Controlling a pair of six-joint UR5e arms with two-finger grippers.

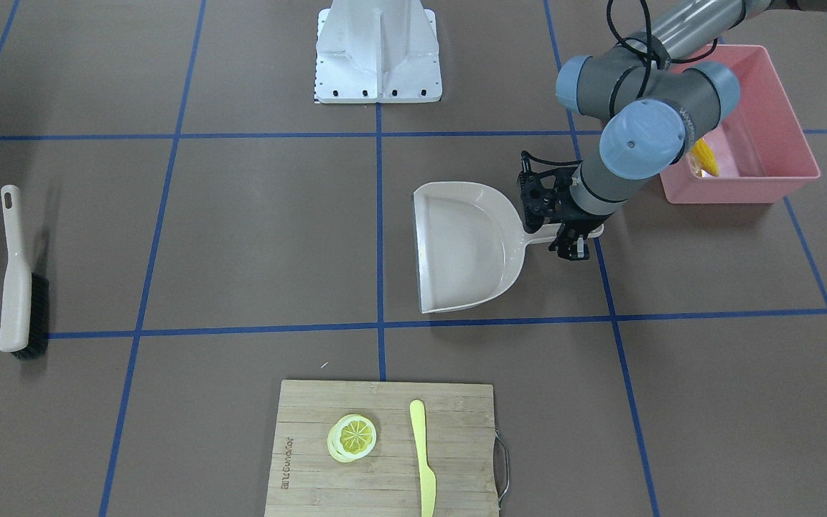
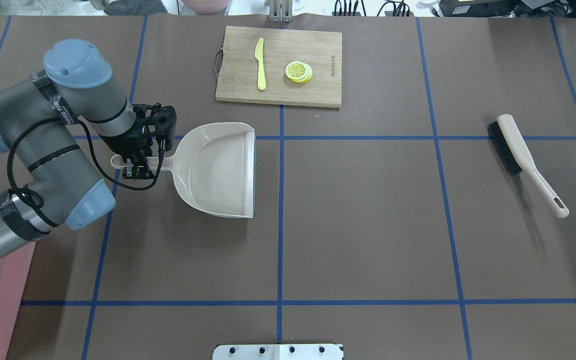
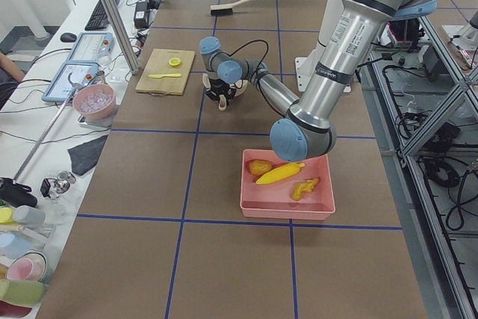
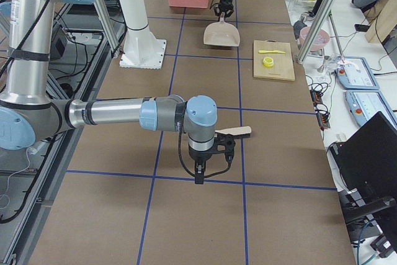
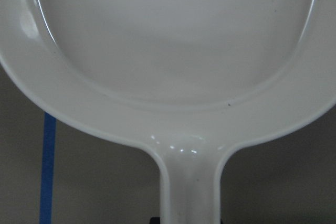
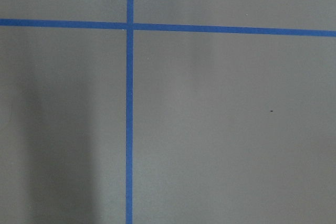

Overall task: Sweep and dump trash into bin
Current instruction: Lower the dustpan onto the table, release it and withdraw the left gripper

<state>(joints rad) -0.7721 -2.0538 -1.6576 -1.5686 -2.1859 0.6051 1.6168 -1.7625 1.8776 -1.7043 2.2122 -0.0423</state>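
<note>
The trash lies in the pink bin: the corn cob, the potato and the ginger root. The bin also shows in the front-facing view with the corn inside. The beige dustpan is held above the table with nothing in it. My left gripper is at its handle, and its jaws sit tight against the handle's sides. My right gripper hangs over the table near the brush. I cannot tell whether it is open or shut.
The brush lies on the table's right side. A wooden cutting board at the far edge holds a lemon slice and a pale yellow knife. The robot's white base stands at the near edge.
</note>
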